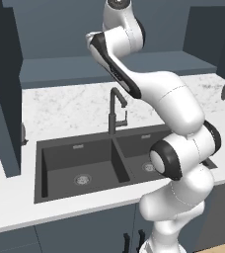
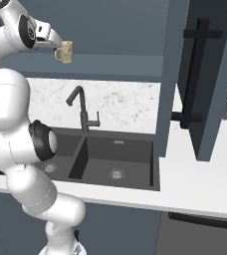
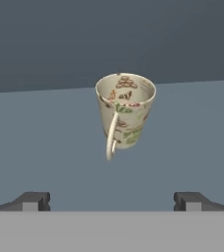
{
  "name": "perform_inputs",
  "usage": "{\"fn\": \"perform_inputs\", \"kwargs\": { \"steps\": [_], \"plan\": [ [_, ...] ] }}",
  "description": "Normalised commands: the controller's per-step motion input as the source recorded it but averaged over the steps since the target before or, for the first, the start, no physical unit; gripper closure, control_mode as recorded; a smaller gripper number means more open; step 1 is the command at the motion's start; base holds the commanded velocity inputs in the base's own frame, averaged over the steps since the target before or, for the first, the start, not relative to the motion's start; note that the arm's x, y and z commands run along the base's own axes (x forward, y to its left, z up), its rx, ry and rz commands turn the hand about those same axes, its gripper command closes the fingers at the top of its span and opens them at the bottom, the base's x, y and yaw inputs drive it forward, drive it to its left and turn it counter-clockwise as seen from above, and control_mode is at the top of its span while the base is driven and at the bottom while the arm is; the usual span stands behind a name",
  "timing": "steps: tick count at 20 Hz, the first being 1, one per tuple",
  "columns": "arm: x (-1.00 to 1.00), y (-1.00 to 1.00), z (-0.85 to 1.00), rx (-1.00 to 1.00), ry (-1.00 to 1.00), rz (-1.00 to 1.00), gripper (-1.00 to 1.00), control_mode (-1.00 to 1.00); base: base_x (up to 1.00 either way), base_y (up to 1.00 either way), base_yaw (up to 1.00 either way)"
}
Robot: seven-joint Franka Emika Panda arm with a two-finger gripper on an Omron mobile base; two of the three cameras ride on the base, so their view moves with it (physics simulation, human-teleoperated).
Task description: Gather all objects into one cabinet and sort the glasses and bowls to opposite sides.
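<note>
1. Hand view shows the cream mug with a brown and green pattern (image 3: 126, 111), standing upright with its white handle turned toward the camera.
2. The two dark fingertips of the gripper (image 3: 112, 201) stand wide apart, and the cream mug is beyond them and touches neither of them.
3. Right base view shows the same cream mug (image 2: 64, 52) just beside the gripper (image 2: 54, 45), high above the black bent faucet (image 2: 81, 110).
4. The dark double sink (image 2: 135, 164) lies below this faucet.
5. To the right of the faucet hangs the slate blue-grey cabinet door (image 2: 212, 84) with a long black bar handle (image 2: 194, 74).
</note>
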Motion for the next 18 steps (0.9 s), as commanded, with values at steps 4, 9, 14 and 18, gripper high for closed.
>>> {"fn": "perform_inputs", "kwargs": {
  "steps": [4,9,14,18],
  "plan": [
    [0.00,-0.01,-0.37,-0.02,0.01,0.00,-1.00,-1.00,0.00,0.00,0.00],
    [-0.01,0.00,-0.09,-0.01,-0.01,0.00,-1.00,-1.00,0.00,0.00,0.00],
    [0.19,-0.26,0.00,0.00,-0.01,0.00,-1.00,-1.00,0.00,0.00,0.00],
    [0.33,-0.28,0.00,0.00,0.00,0.00,-1.00,-1.00,0.00,0.00,0.00]
  ]
}}
